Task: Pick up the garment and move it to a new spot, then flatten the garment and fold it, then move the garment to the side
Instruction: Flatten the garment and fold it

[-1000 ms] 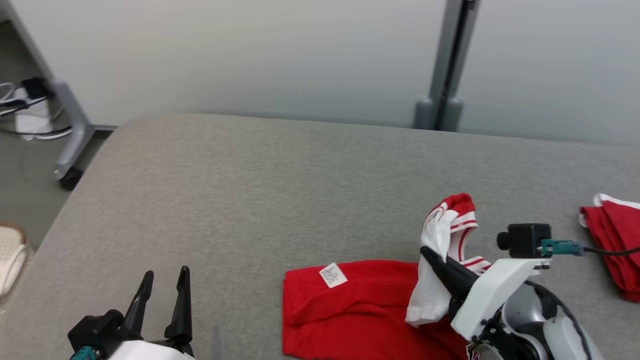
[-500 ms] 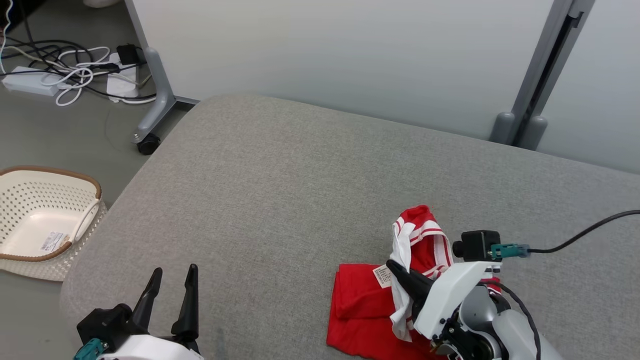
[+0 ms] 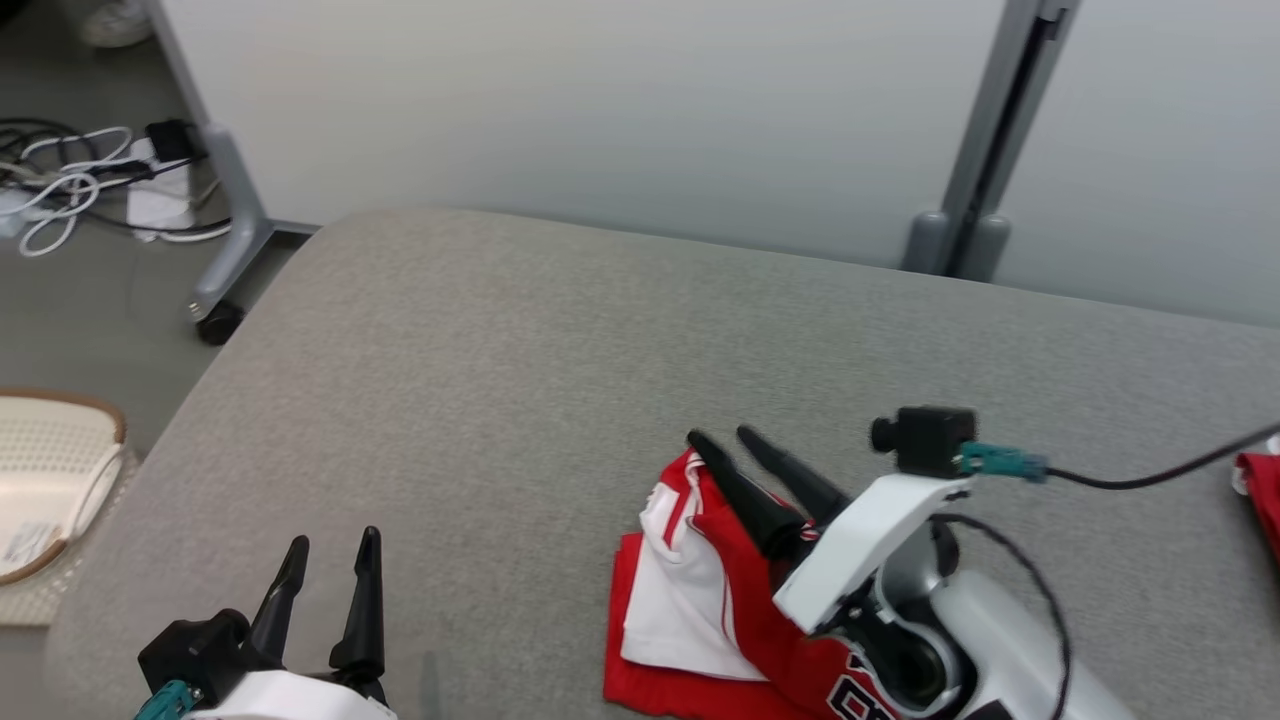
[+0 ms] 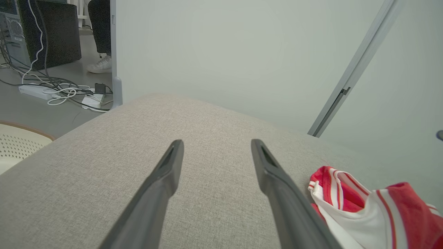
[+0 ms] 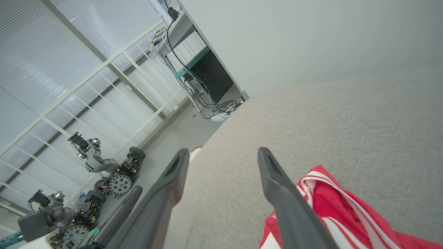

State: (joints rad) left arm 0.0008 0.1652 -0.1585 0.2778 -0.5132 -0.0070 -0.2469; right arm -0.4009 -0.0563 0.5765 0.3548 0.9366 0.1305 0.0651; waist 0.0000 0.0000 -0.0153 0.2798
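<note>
The garment [image 3: 690, 600], red with white panels and stripes, lies folded in a heap on the grey cloth-covered table [image 3: 500, 350] at the near right. My right gripper [image 3: 720, 436] stands open just over its far edge, fingers apart with nothing between them; the right wrist view has that gripper [image 5: 224, 150] beside the garment [image 5: 332, 200]. My left gripper [image 3: 334, 540] hangs open above bare table at the near left, well apart from the garment. In the left wrist view the left gripper [image 4: 217, 141] is spread wide, and the garment [image 4: 363, 204] lies to its right.
A second red cloth [image 3: 1260, 490] lies at the table's right edge. On the floor to the left sit a white basket [image 3: 50, 480], loose cables [image 3: 60, 180] and a partition's caster leg [image 3: 225, 260]. A person's shoe [image 4: 100, 64] shows beyond the partition.
My right gripper has opened and let go of the white and red flap, which now lies down on the garment. The head camera has swung, shifting the whole picture. The left gripper stays open.
</note>
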